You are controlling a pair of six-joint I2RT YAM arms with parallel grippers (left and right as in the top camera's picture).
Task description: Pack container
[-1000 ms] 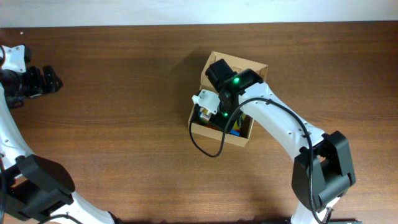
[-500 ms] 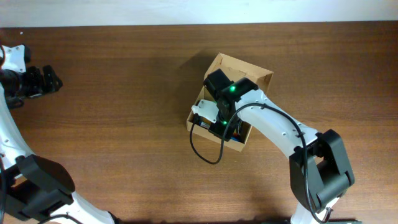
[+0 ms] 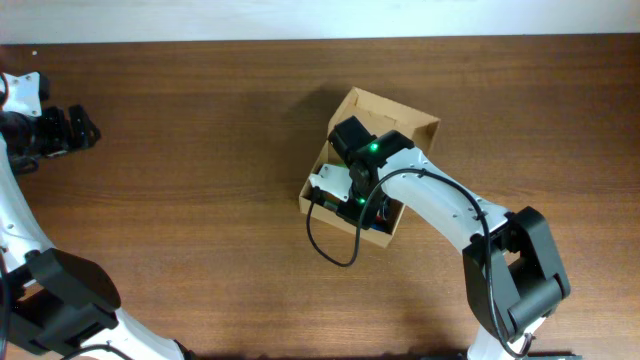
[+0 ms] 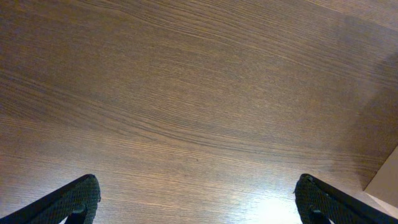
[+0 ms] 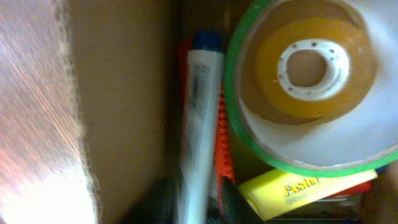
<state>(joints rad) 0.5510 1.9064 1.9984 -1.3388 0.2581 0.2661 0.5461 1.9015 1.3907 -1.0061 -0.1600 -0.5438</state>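
The container (image 3: 400, 110) is a tan cardboard box in the middle of the table with its lid flap standing open at the far side. My right gripper (image 3: 362, 200) reaches down inside it. Within the box, a white marker with a blue cap (image 5: 200, 124) lies along the cardboard wall (image 5: 124, 93), between the fingers of my right gripper (image 5: 199, 208), which stand slightly apart from it. A tape roll with a green rim (image 5: 311, 81) rests on a yellow packet (image 5: 305, 190) and an orange item (image 5: 222, 143). My left gripper (image 3: 80, 128) is far off at the left edge, open over bare wood (image 4: 199, 205).
Dark brown wooden table (image 3: 200, 200) surrounds the box on all sides. The right arm's black cable (image 3: 320, 235) loops over the box's near-left corner. A pale edge (image 4: 385, 180) shows at the right of the left wrist view.
The box has turned and slid a little to the left under the right arm. The right jaws have parted around the marker. The left arm has stayed still.
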